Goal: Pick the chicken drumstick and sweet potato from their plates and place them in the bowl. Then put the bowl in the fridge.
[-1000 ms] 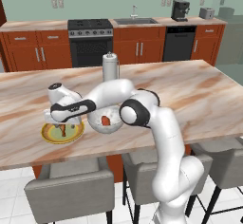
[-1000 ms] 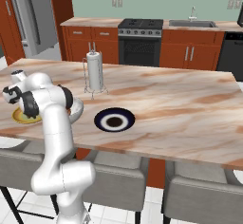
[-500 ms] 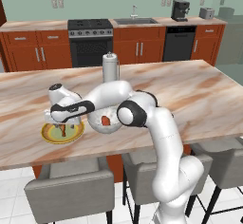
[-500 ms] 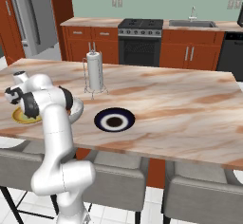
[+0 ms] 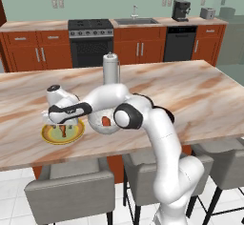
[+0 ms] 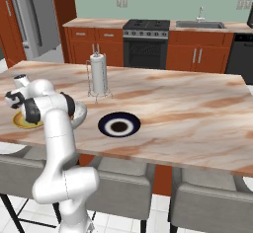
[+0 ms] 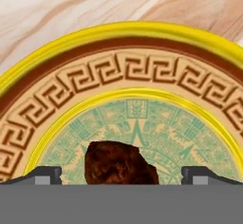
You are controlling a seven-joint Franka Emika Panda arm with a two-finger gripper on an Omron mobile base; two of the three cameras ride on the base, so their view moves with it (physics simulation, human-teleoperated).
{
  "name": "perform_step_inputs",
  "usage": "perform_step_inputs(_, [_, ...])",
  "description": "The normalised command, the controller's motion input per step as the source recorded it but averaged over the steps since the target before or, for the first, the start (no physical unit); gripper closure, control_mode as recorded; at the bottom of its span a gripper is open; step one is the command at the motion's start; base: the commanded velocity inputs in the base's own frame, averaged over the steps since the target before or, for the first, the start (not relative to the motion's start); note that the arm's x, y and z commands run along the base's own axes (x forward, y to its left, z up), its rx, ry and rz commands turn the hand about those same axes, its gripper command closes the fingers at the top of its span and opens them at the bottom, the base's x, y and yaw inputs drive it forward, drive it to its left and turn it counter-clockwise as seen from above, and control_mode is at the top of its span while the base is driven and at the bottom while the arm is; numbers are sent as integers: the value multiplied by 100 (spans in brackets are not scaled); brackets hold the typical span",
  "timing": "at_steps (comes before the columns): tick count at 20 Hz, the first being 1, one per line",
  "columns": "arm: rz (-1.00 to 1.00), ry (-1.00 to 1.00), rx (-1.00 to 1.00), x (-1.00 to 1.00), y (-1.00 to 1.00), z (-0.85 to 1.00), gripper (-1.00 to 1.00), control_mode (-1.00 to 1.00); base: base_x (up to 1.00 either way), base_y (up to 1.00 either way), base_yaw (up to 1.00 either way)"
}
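Observation:
The brown chicken drumstick lies on the green centre of the yellow-rimmed plate. My gripper hangs just above it, open, with one fingertip on each side of the meat and a gap on both sides. From the left base the gripper is low over that plate, where the drumstick shows as a small brown piece. The speckled bowl stands right of the plate with the orange-red sweet potato inside. The dark navy plate has nothing on it.
A paper towel holder stands behind the bowl on the marble island. The grey fridge is at the far left, beside wooden cabinets. Grey stools line the island's near edge. A stove sits along the back wall.
The hand has sunk slightly toward the yellow plate; the plates, bowl and food have not moved.

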Motion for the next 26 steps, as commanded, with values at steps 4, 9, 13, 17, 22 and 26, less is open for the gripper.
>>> perform_step_inputs(4, [0,7,0,0,1,-16,100,-100,0,0,0])
perform_step_inputs(9, [0,10,0,-2,-1,-15,100,-100,0,0,0])
perform_step_inputs(13, [0,3,-2,0,-6,-10,100,-100,0,0,0])
perform_step_inputs(17, [4,0,2,-8,-14,20,100,-100,0,0,0])
perform_step_inputs(22, [10,0,1,-13,-18,54,100,-100,0,0,0])
perform_step_inputs(26, [13,0,0,-15,-20,59,100,-100,0,0,0])
